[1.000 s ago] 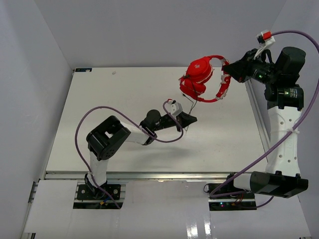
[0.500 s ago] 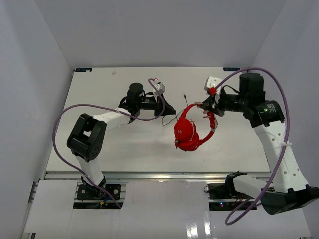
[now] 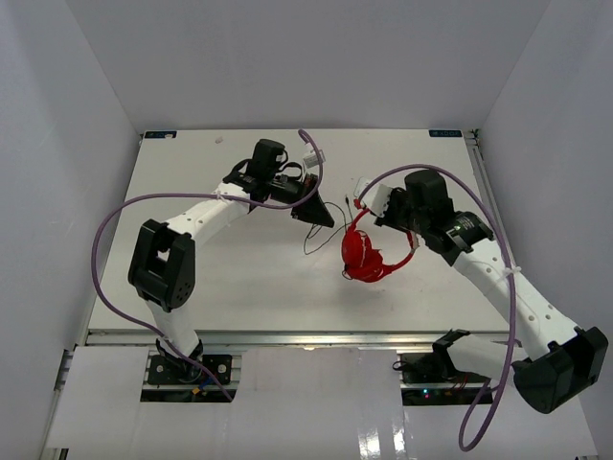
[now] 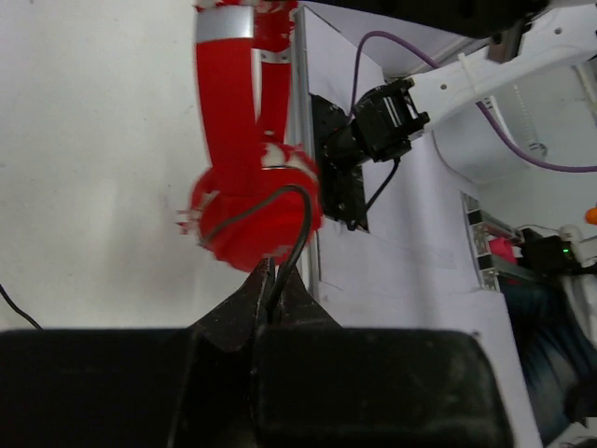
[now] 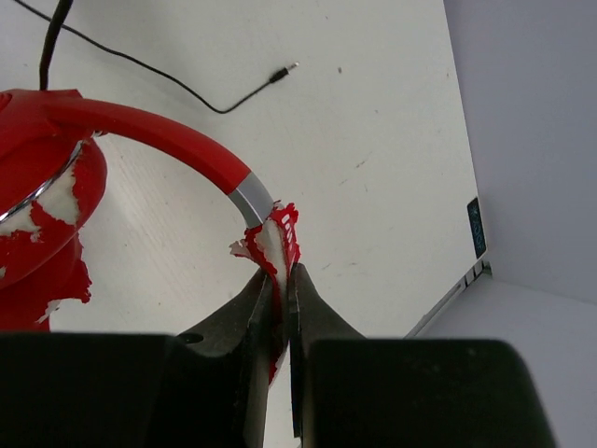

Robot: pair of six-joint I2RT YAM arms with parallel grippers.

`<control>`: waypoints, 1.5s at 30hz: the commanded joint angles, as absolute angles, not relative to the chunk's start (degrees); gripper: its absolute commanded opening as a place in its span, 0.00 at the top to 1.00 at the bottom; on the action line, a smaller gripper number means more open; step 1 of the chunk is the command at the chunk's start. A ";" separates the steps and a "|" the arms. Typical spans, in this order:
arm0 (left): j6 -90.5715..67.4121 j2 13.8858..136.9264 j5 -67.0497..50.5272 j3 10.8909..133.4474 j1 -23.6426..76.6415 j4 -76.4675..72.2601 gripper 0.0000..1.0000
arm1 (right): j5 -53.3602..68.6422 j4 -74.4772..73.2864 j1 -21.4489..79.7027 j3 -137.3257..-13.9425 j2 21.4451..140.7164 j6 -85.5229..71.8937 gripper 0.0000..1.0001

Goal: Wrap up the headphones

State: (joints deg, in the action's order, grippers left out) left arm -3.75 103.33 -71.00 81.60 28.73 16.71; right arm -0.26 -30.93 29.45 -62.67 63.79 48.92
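Note:
The red headphones [image 3: 362, 257] hang over the middle of the white table [image 3: 192, 278], ear cups low. My right gripper [image 3: 369, 213] is shut on the torn red-and-white padding of the headband [image 5: 280, 233], seen close up in the right wrist view [image 5: 284, 271]. The thin black cable [image 5: 177, 87] trails across the table to its small plug [image 5: 284, 69]. Just left of the headphones, my left gripper [image 3: 326, 218] is shut on that cable [image 4: 306, 219], which loops over an ear cup [image 4: 252, 219] and runs down between the jaws [image 4: 273, 275].
Purple robot cables [image 3: 115, 230] arc off both arms. A metal rail [image 3: 487, 206] borders the table's right side and grey walls [image 3: 67, 144] close in on three sides. The right arm's base [image 4: 340, 177] shows in the left wrist view.
The right arm has carried the headphones from high at the far right down to the table's middle. The left arm has swung a little to the left, still holding the cable.

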 commanded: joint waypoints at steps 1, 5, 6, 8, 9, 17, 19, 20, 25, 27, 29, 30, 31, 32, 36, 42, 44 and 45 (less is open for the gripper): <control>-13.84 103.12 -75.60 86.69 29.08 19.70 0.99 | -17.47 -11.41 31.38 -59.95 65.44 38.41 0.92; -26.38 103.22 -74.31 87.83 29.39 12.51 0.97 | -20.12 -8.42 31.38 -59.40 67.69 31.16 0.92; -32.03 102.94 -74.18 86.98 29.48 7.36 0.97 | -20.86 -7.80 31.38 -59.35 68.47 28.98 0.92; -43.42 102.40 -72.11 84.85 29.71 -2.19 0.96 | -21.24 -7.39 31.38 -59.99 70.10 25.68 0.92; -46.48 102.39 -70.99 84.39 29.76 -4.44 0.96 | -20.38 -8.04 31.38 -60.40 70.50 23.81 0.92; -58.12 104.77 -61.29 85.98 30.41 -6.70 0.91 | -11.22 -13.17 31.37 -65.66 74.18 13.01 0.92; -57.72 105.00 -61.58 86.48 30.44 -5.34 0.90 | -12.07 -13.12 30.99 -66.06 74.27 12.60 0.92; -58.18 104.72 -61.72 86.07 30.52 -5.28 0.90 | -12.30 -13.02 30.53 -66.23 74.28 12.21 0.92; -60.51 102.03 -62.44 80.87 32.53 -5.50 0.84 | -6.98 -14.11 26.52 -69.37 75.92 5.19 0.92; -61.52 101.98 -61.84 79.89 33.88 -5.55 0.83 | -4.44 -14.86 26.07 -70.94 76.97 2.78 0.92; -63.03 102.58 -61.22 80.15 35.10 -5.62 0.82 | -1.50 -16.10 25.86 -72.55 78.66 0.05 0.92; -63.29 103.15 -61.30 80.80 35.74 -5.56 0.82 | -1.51 -16.29 25.78 -73.70 79.15 -1.66 0.92; -63.33 103.42 -61.31 81.29 36.04 -5.21 0.82 | -1.65 -16.54 25.22 -74.55 79.80 -2.57 0.92; -63.29 103.52 -61.27 81.67 36.19 -4.74 0.82 | -1.74 -16.83 24.47 -75.21 80.56 -3.00 0.92; -62.23 104.25 -58.44 83.07 36.30 -2.81 0.80 | 7.32 -16.96 20.56 -76.99 81.83 -8.63 0.92; -56.72 107.84 -52.88 89.69 38.48 5.47 0.63 | 13.65 -16.18 17.66 -77.30 84.28 -16.31 0.92; -50.94 108.10 -49.63 92.40 39.95 9.82 0.52 | 15.24 -15.96 15.61 -77.89 85.12 -17.92 0.92; -47.57 107.92 -47.55 93.47 40.70 11.83 0.47 | 16.22 -16.01 14.60 -78.48 85.53 -18.76 0.92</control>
State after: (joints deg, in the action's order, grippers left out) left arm -58.18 107.95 -54.82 88.40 37.61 2.03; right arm 8.05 -20.73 17.41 -73.80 84.97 -10.25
